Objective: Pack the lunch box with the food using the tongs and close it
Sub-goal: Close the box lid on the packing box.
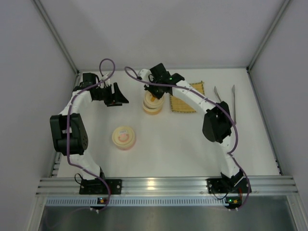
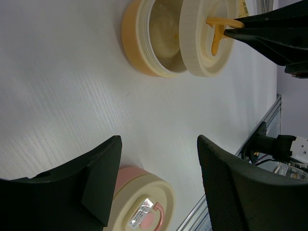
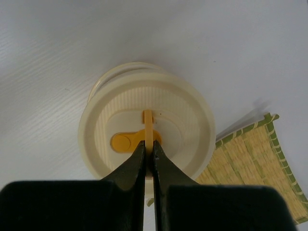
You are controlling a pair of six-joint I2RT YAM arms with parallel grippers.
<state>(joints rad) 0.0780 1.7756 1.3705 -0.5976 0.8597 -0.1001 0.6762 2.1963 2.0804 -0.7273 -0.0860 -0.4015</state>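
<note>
White table (image 1: 183, 144), woven mat (image 3: 250, 159) at the back. Beside the mat stands the orange lunch box (image 2: 132, 43), open. The right gripper (image 3: 148, 144) pinches the cream lid (image 3: 183, 125) by its ring, just over the box. The left gripper (image 2: 159, 139) hangs spread, empty. The tongs (image 1: 234, 106) lie released, far right (no food visible, so packing looks undone).

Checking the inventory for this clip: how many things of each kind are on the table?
Bowls: 2 (orange bowl, pink bowl)
Lids: 2 (orange-handled lid, pink-handled lid)
Woven mat: 1
Tongs: 1
Food pieces: 0 in view
Total: 6
</note>
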